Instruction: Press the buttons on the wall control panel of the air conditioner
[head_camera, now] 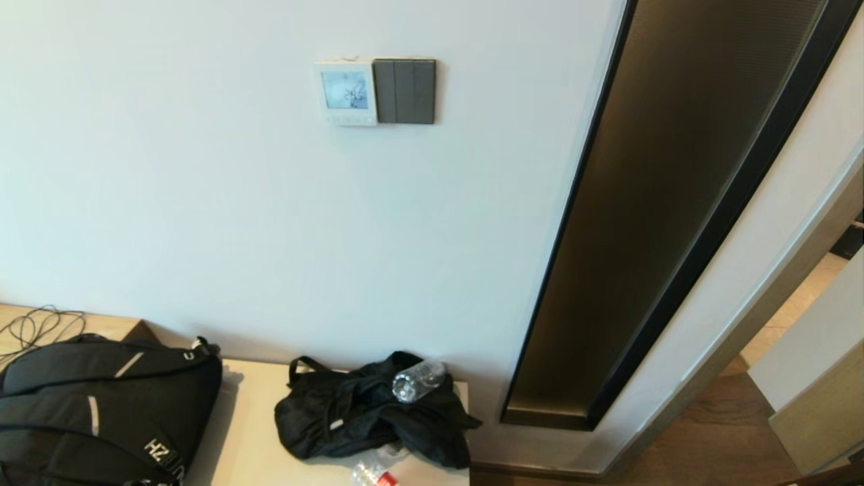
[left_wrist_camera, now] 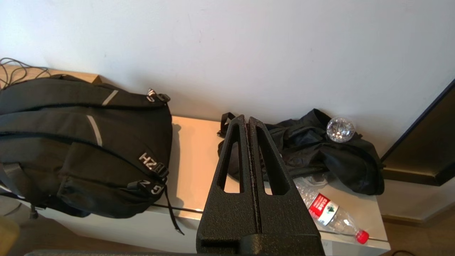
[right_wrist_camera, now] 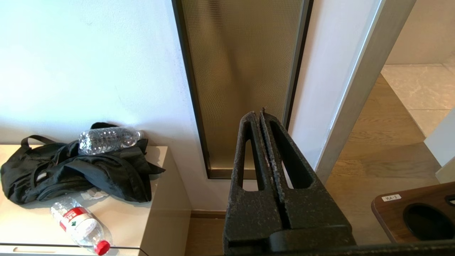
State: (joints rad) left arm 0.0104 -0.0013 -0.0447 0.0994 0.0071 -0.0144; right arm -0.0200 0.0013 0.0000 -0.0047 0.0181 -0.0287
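White painted wall (head_camera: 202, 202) is filling most of the head view, and a tall bronze mesh panel (head_camera: 675, 202) in a black frame is slanting down the right side of that view. A black backpack (head_camera: 94, 412) is sitting in the lower left corner, on a pale cabinet top (head_camera: 250, 432). A crumpled black bag (head_camera: 364, 418) is lying at bottom centre with a clear water bottle (head_camera: 417, 381) resting on it, and a second bottle with a red cap (left_wrist_camera: 328, 213) is lying just beside the bag.

The air conditioner's wall control panel (head_camera: 345, 92) is hanging in the upper centre of the head view, its screen glowing pale blue, touching a dark grey switch plate (head_camera: 405, 91) on its right. The buttons (head_camera: 347, 119) are running along its bottom edge, too small to tell apart.

Neither arm is showing in the head view. In its own wrist view the left gripper (left_wrist_camera: 247, 122) is pointing over the cabinet, fingers pressed together and holding nothing. The right gripper (right_wrist_camera: 258, 115) is facing the mesh panel, fingers likewise closed and empty.
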